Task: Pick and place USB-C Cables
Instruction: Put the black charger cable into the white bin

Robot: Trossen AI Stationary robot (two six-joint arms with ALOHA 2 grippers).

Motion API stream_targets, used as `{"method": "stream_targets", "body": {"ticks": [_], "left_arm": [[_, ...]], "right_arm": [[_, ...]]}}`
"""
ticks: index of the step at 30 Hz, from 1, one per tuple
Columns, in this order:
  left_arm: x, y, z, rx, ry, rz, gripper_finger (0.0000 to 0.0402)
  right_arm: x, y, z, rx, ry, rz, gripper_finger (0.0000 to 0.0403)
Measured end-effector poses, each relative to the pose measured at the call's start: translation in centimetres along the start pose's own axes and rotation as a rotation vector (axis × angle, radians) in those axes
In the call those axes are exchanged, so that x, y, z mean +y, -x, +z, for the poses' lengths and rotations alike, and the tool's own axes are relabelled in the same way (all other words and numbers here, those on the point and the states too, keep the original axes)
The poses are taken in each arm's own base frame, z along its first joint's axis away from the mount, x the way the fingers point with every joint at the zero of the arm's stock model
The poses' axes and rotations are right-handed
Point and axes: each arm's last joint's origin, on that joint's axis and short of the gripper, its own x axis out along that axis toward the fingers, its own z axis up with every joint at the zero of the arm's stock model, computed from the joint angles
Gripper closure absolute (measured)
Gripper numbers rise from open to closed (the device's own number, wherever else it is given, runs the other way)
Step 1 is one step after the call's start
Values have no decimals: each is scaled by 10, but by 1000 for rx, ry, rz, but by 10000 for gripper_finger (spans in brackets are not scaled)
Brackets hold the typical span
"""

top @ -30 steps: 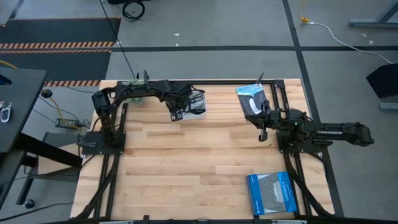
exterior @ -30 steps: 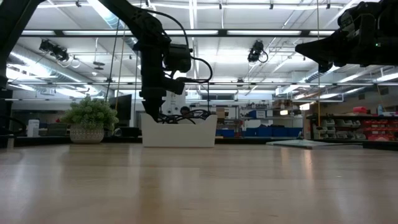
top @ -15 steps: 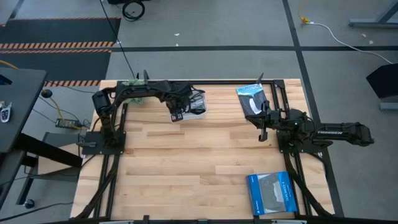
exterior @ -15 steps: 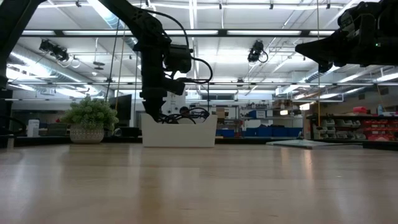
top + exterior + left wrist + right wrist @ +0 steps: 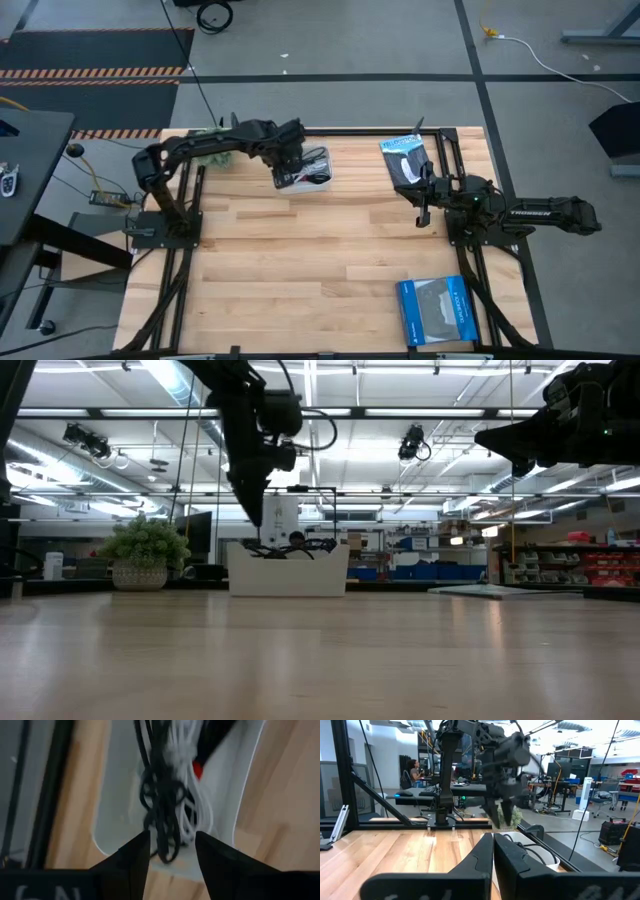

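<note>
A white tray [image 5: 318,178] stands at the table's far edge, left of the middle. In it lie the USB-C cables: a black bundle [image 5: 160,795], a white bundle [image 5: 194,812] and a red tie [image 5: 197,768], heaped together. Loops of cable [image 5: 290,548] show over the tray's rim. My left gripper [image 5: 172,847] hangs open above the tray's near end, fingers pointing down, with nothing between them; it is clear of the rim in the low view [image 5: 255,510]. My right gripper [image 5: 422,212] waits shut at the right, raised over the table.
A flat blue packet [image 5: 437,312] lies near the front right corner. Another flat packet [image 5: 405,160] lies at the far right, just beyond my right gripper. A small potted plant [image 5: 145,550] stands at the far left, beside the tray. Black frame rails run along both sides.
My left gripper has gone up out of the tray; a second ago its fingers reached down inside it among the cables. The cables stay in the tray. My right arm has kept still.
</note>
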Motion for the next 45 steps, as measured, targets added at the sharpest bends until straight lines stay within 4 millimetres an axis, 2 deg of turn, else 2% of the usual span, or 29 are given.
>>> {"method": "stream_targets", "body": {"ticks": [5, 12, 20, 25, 29, 37, 45], "left_arm": [[3, 7, 11, -130, 19, 23, 250], [5, -9, 25, -210, 34, 43, 273], [4, -39, 33, -202, 15, 27, 314], [12, -68, 23, -134, 42, 11, 354], [19, -80, 14, -100, 85, 12, 377], [20, -73, 19, -117, 87, 14, 381], [23, -41, 19, -189, 88, 27, 388]], "right_arm": [[0, 0, 0, -1, 0, 0, 383], [0, 0, 0, 0, 0, 0, 383], [0, 0, 0, -1, 0, 0, 383], [0, 0, 0, 0, 0, 0, 383], [0, 0, 0, 0, 0, 0, 383], [0, 0, 0, -1, 0, 1, 383], [0, 0, 0, 0, 0, 0, 383]]}}
